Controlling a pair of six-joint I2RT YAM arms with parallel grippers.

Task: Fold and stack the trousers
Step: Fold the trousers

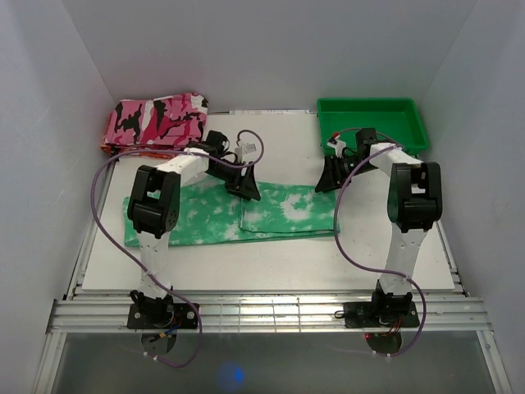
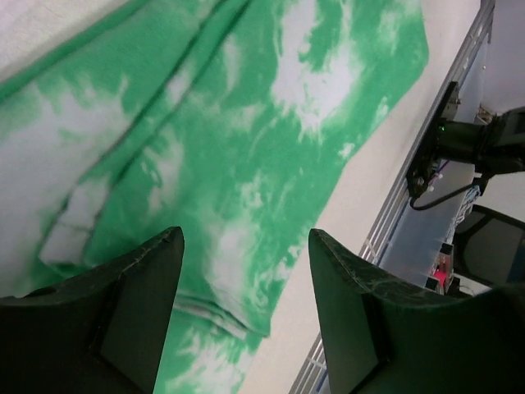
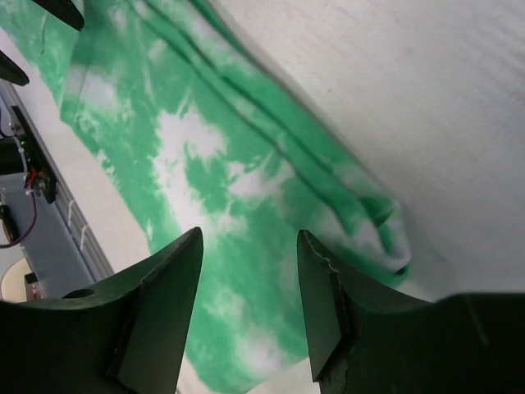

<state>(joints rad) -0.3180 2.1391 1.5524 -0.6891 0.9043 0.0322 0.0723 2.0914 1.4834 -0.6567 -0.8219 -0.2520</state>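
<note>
With the trousers (image 1: 279, 215) lying in a long strip across the bench (image 1: 271, 264) at centre frame, the left claw (image 2: 246, 242) and right claw (image 3: 249, 238) hover spread apart and empty, seemingly mid-fold, next needing to pinch the cloth's right end.

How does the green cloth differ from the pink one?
The trousers are green with white blotches; the pink cloth is camouflage-patterned with black and white. The trousers lie spread long across the middle of the table; the pink cloth sits folded at the far left corner. Both are soft fabric.
</note>
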